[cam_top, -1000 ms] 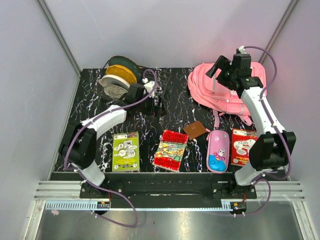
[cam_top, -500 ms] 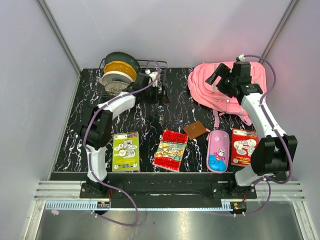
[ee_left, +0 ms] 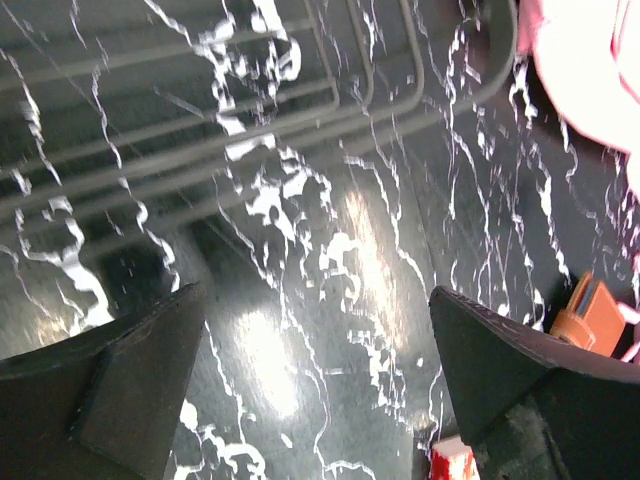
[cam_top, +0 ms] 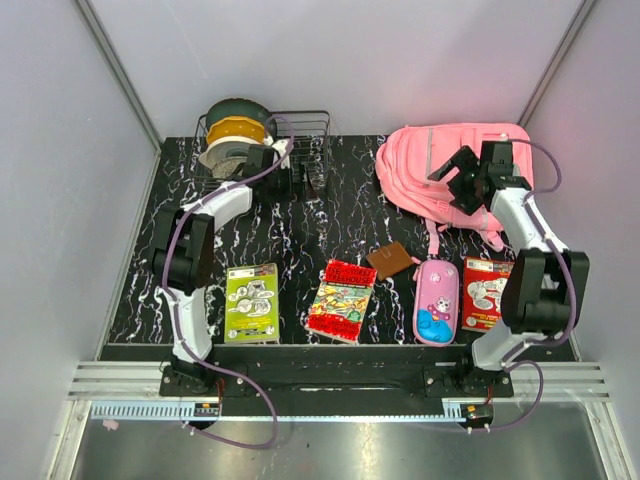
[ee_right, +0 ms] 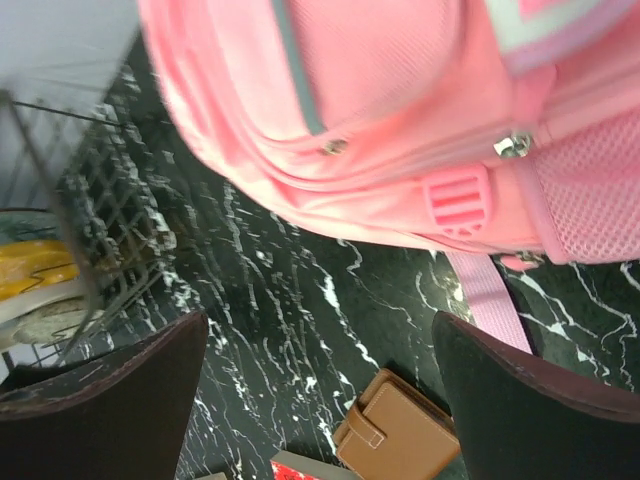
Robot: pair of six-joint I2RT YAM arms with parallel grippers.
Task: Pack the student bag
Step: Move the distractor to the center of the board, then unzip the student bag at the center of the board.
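Observation:
The student bag (cam_top: pixel 410 170), a large pink backpack, lies at the back right of the table. It fills the top of the right wrist view (ee_right: pixel 380 100). My right gripper (cam_top: pixel 452 180) hovers over the bag's middle. It is open and empty (ee_right: pixel 318 320), with black table and a brown wallet (ee_right: pixel 400 432) between its jaws. My left gripper (cam_top: pixel 308 180) is at the front of the wire basket (cam_top: pixel 305 130). It is open and empty (ee_left: pixel 316 300) above bare table.
Dishes stand in the basket's left end. In a row near the front are a green book (cam_top: pixel 251 302), a red comic book (cam_top: pixel 341 300), the brown wallet (cam_top: pixel 391 260), a pink pencil case (cam_top: pixel 436 302) and a red book (cam_top: pixel 487 292).
My left gripper has moved back and down to the basket. My right gripper has come down from the bag's back edge toward its middle. Both stay open.

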